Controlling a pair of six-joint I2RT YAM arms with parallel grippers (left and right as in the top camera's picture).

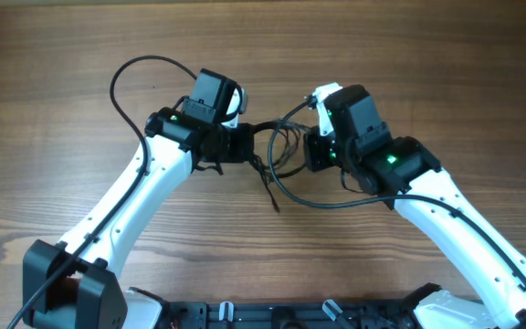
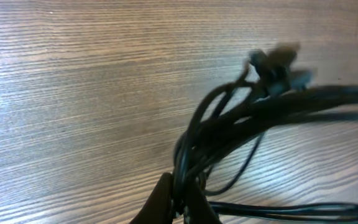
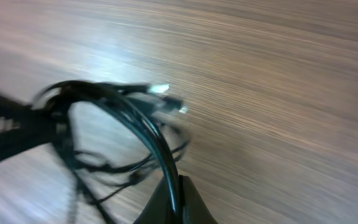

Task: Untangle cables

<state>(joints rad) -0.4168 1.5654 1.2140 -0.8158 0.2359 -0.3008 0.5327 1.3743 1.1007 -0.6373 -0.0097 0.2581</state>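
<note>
**Ann:** Wooden desk (image 1: 53,100) all round. On the left, the left pincer (image 2: 179,200) is clenched on the cables (image 2: 272,109), which are bunched mid-desk between both arms.

**Bo:** Right pincer (image 3: 176,198) is clamped on the same bundle. If they pull apart now, I'd say the loops could cinch tighter, or a strand could slip free.

**Ann:** Hard to read, though. Both wrist views are blurred, the plug ends (image 2: 277,62) are smeared, and only some of the crossings can be traced.

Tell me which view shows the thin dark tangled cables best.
Left wrist: the thin dark tangled cables fill much of the frame's right half, with separate strands, loops and a grey plug end readable. Overhead shows the whole tangle, but small. Right wrist shows a loop and plugs, motion-blurred.
</note>
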